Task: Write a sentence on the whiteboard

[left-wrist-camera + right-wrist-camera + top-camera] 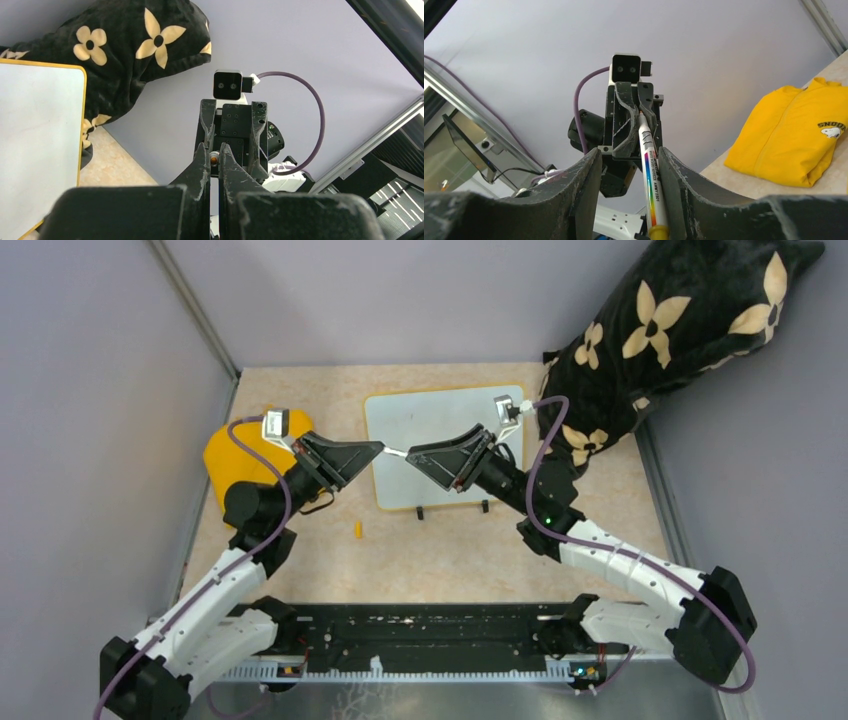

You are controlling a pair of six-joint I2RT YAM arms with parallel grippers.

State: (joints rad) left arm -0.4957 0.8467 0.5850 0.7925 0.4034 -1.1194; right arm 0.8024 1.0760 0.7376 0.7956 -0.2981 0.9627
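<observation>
The whiteboard (440,425) lies flat at the back middle of the table, with its two black feet at the near edge. Its surface shows blank, with no sentence on it. It also shows in the left wrist view (35,140). My two grippers face each other, raised over the board's left part. My left gripper (380,448) is shut on one end of a white marker (397,452); the orange tip shows between its jaws (214,159). My right gripper (412,455) is open, and the marker's rainbow-striped barrel (650,175) lies between its fingers against the right one.
A small orange cap (357,530) lies on the table in front of the board's left corner. A folded yellow cloth (235,455) lies at the left. A black pillow with cream flowers (660,330) fills the back right corner. Grey walls enclose the table.
</observation>
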